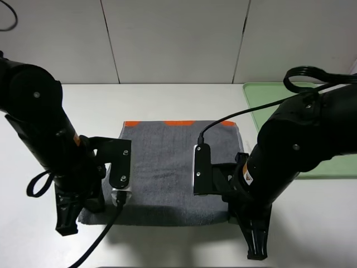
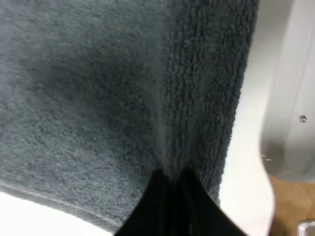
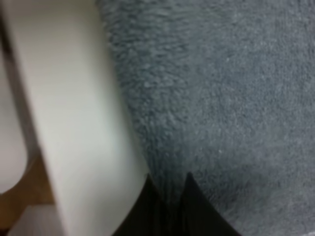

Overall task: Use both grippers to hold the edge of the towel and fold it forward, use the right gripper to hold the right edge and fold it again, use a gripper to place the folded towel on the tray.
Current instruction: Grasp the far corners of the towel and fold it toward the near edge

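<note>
Green tray (image 1: 262,97) nr grey towel (image 1: 162,162)

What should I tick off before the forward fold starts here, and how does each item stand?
1. Left gripper shut on the towel at its near edge: ok, terry is pinched in its jaws.
2. Right gripper shut on the same edge: ok, terry is pinched there too.
3. Towel spread flat, orange band at the far end: ok.
4. Table beyond the towel free for the fold: ok.
5. Tray ready to receive the towel: cannot tell, the right arm hides part of it.
</note>
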Robot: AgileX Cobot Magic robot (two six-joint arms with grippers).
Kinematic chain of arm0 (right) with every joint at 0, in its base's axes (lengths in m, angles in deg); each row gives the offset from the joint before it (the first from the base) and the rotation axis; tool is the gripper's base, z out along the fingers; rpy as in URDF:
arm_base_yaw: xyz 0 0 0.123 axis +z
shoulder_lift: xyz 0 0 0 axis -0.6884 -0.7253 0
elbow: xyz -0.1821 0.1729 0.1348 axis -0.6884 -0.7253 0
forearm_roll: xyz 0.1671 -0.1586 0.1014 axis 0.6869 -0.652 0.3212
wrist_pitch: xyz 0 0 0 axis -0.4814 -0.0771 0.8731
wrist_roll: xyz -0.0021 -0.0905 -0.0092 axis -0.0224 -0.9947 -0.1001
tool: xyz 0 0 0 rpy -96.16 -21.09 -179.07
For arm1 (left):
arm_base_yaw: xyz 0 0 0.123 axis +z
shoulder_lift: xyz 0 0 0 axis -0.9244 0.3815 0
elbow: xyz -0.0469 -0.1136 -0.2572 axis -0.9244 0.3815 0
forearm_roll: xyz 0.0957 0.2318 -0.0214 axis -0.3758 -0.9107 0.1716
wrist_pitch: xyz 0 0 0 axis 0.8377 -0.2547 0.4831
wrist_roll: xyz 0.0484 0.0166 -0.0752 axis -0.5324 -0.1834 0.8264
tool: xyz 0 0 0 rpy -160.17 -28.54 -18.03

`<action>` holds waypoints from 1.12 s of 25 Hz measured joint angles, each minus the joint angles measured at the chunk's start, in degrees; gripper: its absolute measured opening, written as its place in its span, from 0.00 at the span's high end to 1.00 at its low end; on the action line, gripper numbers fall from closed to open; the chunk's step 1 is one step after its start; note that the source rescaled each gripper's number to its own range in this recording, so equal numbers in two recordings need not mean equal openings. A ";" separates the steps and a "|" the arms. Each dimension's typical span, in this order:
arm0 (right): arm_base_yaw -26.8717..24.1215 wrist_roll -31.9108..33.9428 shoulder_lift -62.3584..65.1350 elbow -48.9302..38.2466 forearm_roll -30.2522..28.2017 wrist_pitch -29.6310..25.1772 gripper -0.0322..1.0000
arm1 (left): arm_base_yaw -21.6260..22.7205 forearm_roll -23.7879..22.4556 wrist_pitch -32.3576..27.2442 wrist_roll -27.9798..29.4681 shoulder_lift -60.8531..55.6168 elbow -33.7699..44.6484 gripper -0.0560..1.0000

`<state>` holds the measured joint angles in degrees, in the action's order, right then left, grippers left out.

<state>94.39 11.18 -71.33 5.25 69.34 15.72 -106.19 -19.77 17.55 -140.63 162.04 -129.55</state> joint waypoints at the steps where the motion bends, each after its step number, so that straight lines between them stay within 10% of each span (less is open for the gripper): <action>1: 1.20 0.50 0.36 0.00 0.00 -0.75 0.97 | -0.02 0.00 -1.08 0.00 -1.06 0.00 0.95; 14: 5.41 12.46 4.11 5.02 0.63 -8.70 0.97 | -0.09 0.00 -13.14 0.17 -9.97 0.00 0.95; 28: 5.41 13.69 4.34 13.54 0.46 -13.78 0.97 | 0.37 -7.85 -13.60 1.22 -11.07 0.00 0.95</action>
<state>99.80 24.87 -66.99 18.79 69.80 1.94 -105.82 -27.61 3.95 -139.41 150.97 -129.55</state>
